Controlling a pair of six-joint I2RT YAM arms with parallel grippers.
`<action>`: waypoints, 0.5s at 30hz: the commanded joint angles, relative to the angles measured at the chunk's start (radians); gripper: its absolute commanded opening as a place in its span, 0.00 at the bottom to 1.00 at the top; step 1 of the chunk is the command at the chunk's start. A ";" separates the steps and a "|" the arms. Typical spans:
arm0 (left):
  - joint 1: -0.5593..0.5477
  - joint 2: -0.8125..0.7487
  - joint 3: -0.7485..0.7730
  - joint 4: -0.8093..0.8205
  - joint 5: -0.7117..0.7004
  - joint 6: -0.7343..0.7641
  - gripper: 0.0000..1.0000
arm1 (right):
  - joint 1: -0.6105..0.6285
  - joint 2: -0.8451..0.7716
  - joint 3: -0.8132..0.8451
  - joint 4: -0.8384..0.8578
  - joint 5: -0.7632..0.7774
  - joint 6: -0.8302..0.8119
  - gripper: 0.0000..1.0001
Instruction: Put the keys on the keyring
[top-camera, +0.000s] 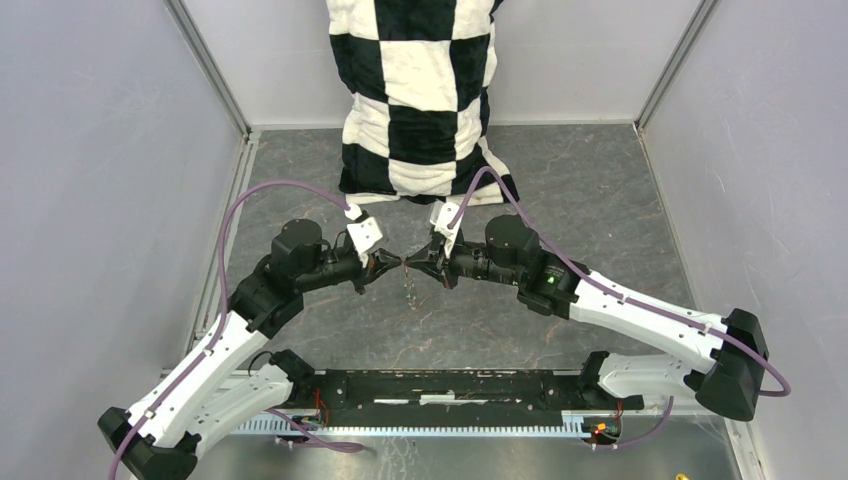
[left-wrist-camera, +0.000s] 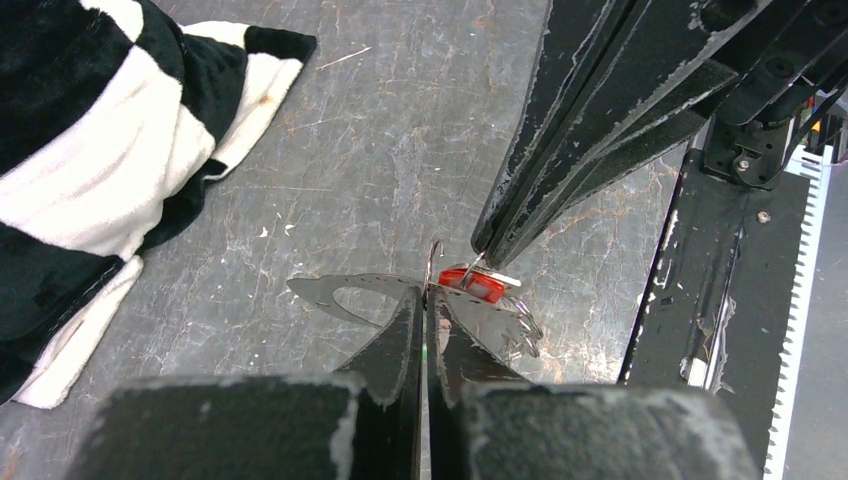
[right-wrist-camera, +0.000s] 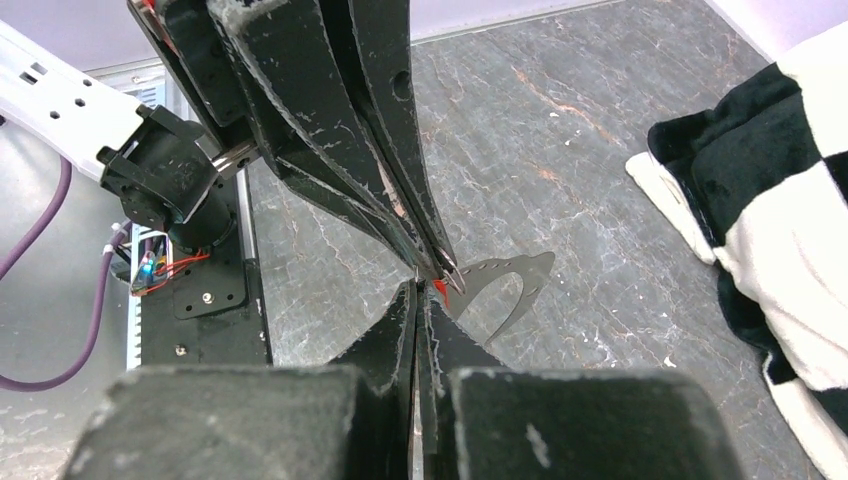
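Note:
My two grippers meet tip to tip above the middle of the grey table. My left gripper (top-camera: 388, 263) (left-wrist-camera: 427, 296) is shut on the thin wire of the keyring (left-wrist-camera: 433, 258), which stands up between its tips. The keyring's small metal links (left-wrist-camera: 522, 322) hang below, and they also show in the top view (top-camera: 410, 290). My right gripper (top-camera: 420, 266) (right-wrist-camera: 417, 291) is shut on the red key (left-wrist-camera: 478, 285), right next to the wire. Only a sliver of the red key (right-wrist-camera: 438, 288) shows in the right wrist view. Only a sliver of the green key shows, between my left gripper's fingers.
A black-and-white checkered cloth (top-camera: 420, 90) lies at the back of the table, behind the grippers, and shows in both wrist views (left-wrist-camera: 90, 130) (right-wrist-camera: 780, 200). The black base rail (top-camera: 450, 385) runs along the near edge. Grey walls (top-camera: 90, 200) close in both sides.

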 joint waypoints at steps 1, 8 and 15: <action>-0.002 -0.023 -0.002 0.031 -0.005 0.057 0.02 | 0.008 -0.001 -0.009 0.065 0.008 0.034 0.01; -0.002 -0.035 -0.018 0.031 0.000 0.062 0.02 | 0.011 0.006 -0.017 0.067 0.021 0.053 0.00; -0.002 -0.043 -0.039 0.033 0.002 0.058 0.02 | 0.010 0.002 -0.043 0.070 0.030 0.074 0.00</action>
